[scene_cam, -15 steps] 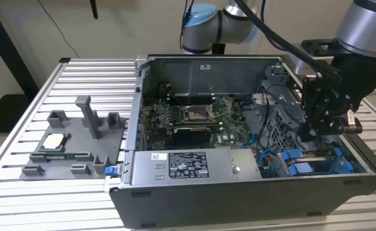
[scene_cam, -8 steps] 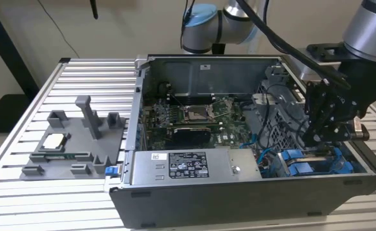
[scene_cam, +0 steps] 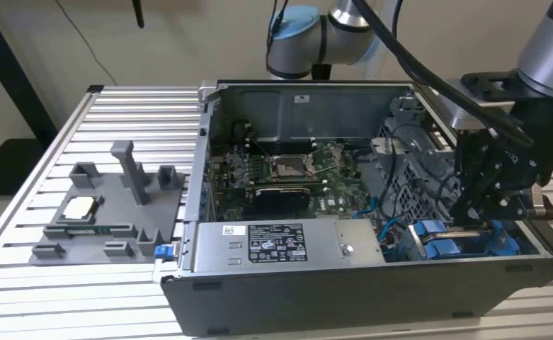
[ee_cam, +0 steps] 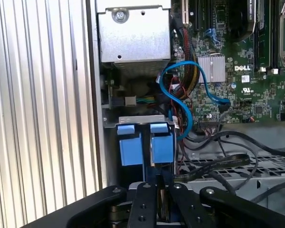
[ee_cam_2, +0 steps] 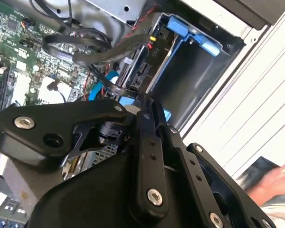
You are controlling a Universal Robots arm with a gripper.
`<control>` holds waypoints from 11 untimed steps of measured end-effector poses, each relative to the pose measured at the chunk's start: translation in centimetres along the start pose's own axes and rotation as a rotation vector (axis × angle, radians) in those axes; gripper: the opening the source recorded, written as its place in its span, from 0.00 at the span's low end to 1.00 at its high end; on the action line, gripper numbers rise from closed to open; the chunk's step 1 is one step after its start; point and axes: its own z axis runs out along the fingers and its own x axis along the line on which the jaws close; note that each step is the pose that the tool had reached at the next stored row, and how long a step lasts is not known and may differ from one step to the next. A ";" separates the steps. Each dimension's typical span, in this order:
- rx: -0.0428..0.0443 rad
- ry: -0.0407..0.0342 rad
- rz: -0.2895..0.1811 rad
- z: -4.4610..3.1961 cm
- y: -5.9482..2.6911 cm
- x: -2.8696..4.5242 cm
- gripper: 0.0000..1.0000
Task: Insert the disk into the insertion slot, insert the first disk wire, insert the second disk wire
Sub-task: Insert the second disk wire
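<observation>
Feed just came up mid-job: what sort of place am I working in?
Most likely a lab test bench for computer assembly: an open computer case with its motherboard exposed sits on a slatted aluminium table, beside a grey fixture tray.

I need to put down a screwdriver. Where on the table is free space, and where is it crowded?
Bare slats of the table lie behind the grey fixture and left of the computer case. It is crowded inside the case, where the end effector hangs over the blue carriers and cables.

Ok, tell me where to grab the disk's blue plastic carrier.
Probably by the two raised blue tabs at the exposed end of the bright blue plastic carrier, coming in through the open side of the dark grey computer case. The rest sits sunk in the grey metal bay, so only that end is free.
</observation>
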 end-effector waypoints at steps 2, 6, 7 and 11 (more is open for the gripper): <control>-0.0010 -0.0140 0.000 0.09 -0.07 -0.01 0.16; -0.0026 -0.0443 0.000 0.33 -0.22 -0.06 0.16; -0.0028 -0.0476 0.001 0.41 -0.34 -0.06 0.16; -0.0036 -0.0577 0.001 0.78 -1.12 -0.15 0.16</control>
